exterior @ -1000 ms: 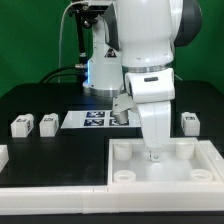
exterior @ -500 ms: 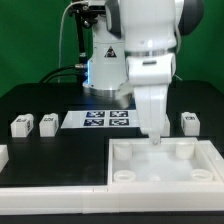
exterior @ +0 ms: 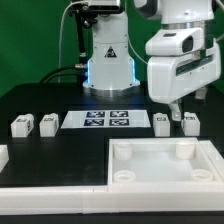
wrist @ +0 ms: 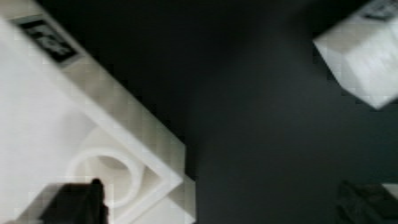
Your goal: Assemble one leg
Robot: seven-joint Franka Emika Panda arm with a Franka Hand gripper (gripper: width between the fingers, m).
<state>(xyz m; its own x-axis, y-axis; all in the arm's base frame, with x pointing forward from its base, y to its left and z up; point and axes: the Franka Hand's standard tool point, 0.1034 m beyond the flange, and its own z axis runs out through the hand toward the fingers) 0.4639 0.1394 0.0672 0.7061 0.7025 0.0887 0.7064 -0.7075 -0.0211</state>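
Observation:
Several small white legs with tags stand on the black table: two at the exterior view's left (exterior: 20,126) (exterior: 47,124) and two at its right (exterior: 162,123) (exterior: 189,123). My gripper (exterior: 180,106) hangs open and empty above the two right legs, clear of them. In the wrist view the gripper (wrist: 217,200) has its dark fingers (wrist: 71,200) wide apart with mostly black table between them. A blurred white leg (wrist: 365,55) shows beyond, and a corner of the large white panel (wrist: 134,130) with a round socket lies by one finger.
The large white panel (exterior: 165,150) with round corner sockets lies at the front. The marker board (exterior: 108,120) lies behind it, between the leg pairs. A further white part (exterior: 3,155) sits at the exterior view's left edge. The robot base stands at the back.
My gripper has lifted up out of the white panel and moved to the exterior view's right, above the right-hand legs. Both right legs now show.

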